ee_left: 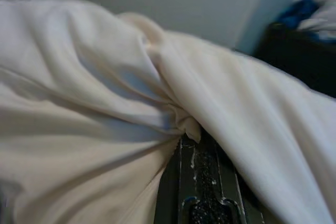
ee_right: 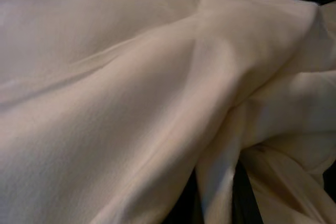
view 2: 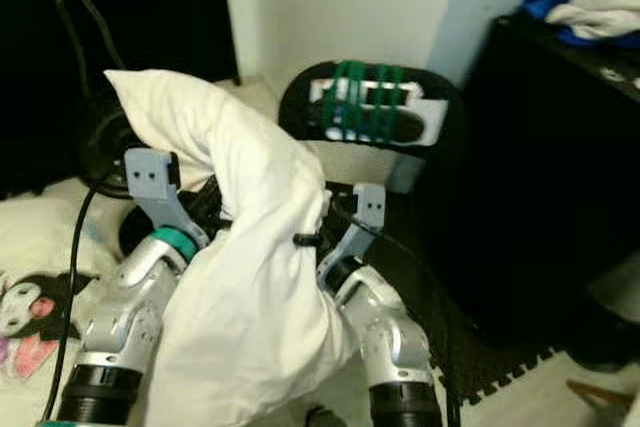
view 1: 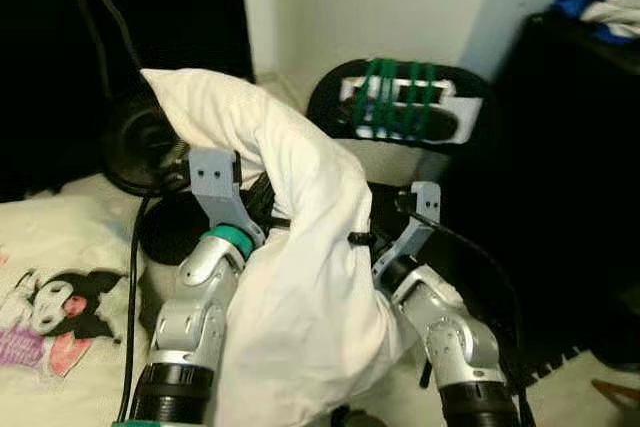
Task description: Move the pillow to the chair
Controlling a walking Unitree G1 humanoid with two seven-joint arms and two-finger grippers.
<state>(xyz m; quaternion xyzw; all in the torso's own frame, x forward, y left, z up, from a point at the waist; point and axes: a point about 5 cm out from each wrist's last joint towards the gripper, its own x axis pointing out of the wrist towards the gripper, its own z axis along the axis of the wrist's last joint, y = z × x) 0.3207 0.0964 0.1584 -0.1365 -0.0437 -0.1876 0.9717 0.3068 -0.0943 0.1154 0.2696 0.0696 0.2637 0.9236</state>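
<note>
Carrying the white pillow (view 1: 290, 277) between left gripper (view 1: 262, 209) and right gripper (view 1: 372, 240), fingers pinched on its cloth, close to the black chair (view 1: 400, 112) ahead; next, probably lifting it onto the seat.

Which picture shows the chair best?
The left eye view: the chair stands partly hidden behind the pillow, with green straps on its back. The right eye view shows it about as well. The wrist views show pillow cloth up close.
</note>
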